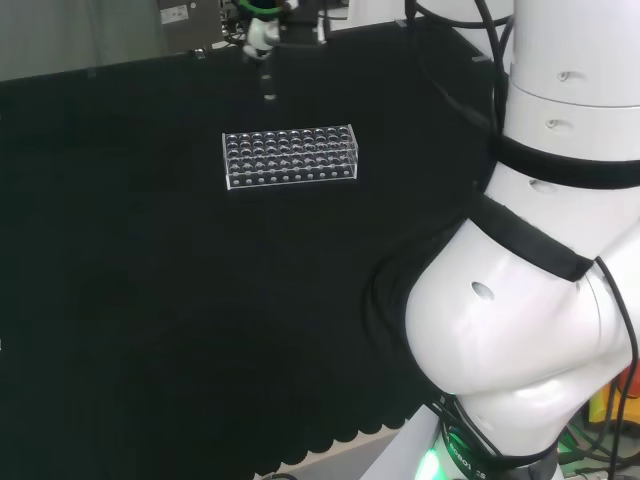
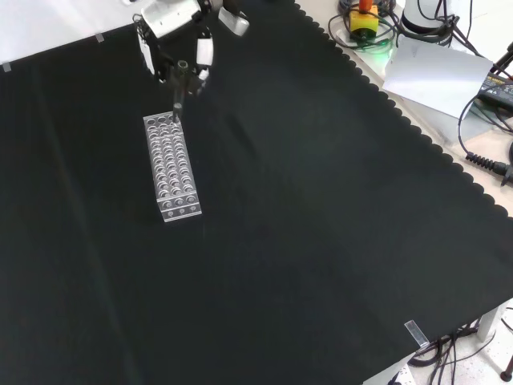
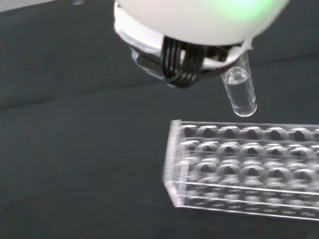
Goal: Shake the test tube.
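Robot hand (image 3: 199, 30) pinching test tube (image 3: 240, 92), clear unlabelled rack (image 3: 239, 167) beneath

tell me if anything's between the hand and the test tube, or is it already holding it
Nothing visible stands between them: the hand already holds the test tube, its fingers closed round the upper part. In the wrist view the tube's rounded bottom hangs clear above the rack, not in any hole.

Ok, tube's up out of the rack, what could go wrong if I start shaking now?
Two risks. The test tube hangs close above the rack, so a wide swing could knock its rounded end against the rack's top plate. The hand grips the tube near its top, leaving most of its length free below; quick shaking might let it slip or tilt, though the contact itself is hidden.
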### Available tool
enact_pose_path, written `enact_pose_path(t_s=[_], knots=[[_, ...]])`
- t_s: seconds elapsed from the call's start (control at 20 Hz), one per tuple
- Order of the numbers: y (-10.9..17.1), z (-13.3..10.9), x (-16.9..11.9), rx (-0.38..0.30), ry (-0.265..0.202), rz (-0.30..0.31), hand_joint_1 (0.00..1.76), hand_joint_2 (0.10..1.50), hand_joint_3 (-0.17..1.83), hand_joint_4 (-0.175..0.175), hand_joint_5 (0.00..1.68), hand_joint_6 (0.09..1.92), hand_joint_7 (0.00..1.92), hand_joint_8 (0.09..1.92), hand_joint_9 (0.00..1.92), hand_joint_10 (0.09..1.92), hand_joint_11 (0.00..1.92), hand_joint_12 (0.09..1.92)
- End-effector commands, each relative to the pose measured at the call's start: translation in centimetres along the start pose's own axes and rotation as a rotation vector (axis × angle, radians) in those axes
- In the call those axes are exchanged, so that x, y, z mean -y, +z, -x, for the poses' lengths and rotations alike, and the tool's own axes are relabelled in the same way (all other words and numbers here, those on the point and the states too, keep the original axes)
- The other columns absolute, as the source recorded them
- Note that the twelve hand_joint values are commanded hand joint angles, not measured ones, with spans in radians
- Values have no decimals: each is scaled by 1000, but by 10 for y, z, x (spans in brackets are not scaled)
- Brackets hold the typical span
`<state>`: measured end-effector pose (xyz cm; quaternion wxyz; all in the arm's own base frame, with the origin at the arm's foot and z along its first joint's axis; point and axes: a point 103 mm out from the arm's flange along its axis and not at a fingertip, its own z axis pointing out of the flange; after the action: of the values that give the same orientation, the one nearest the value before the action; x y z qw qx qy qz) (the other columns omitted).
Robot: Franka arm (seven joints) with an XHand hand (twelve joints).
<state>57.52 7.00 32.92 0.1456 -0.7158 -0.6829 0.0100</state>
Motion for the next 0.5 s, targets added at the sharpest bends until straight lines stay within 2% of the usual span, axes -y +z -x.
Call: enact_pose_path(t_s=[0.05,0.2,0.3,0.4,0.5], knots=[[5,-66,5,-7,-103,-33,1439,557,742,-175,1338,537,1417,619,1363,461,1222,965],[4,-80,6,-24,-135,-38,1439,557,742,-175,1338,537,1418,619,1363,461,1221,965],[3,-82,6,-21,-136,-38,1439,557,742,-175,1338,537,1418,618,1363,461,1221,965],[1,-69,5,-15,-122,-35,1439,557,741,-175,1338,537,1418,618,1363,461,1220,965],[0,-48,3,8,-89,-30,1439,557,741,-175,1338,536,1418,618,1363,460,1220,965]])
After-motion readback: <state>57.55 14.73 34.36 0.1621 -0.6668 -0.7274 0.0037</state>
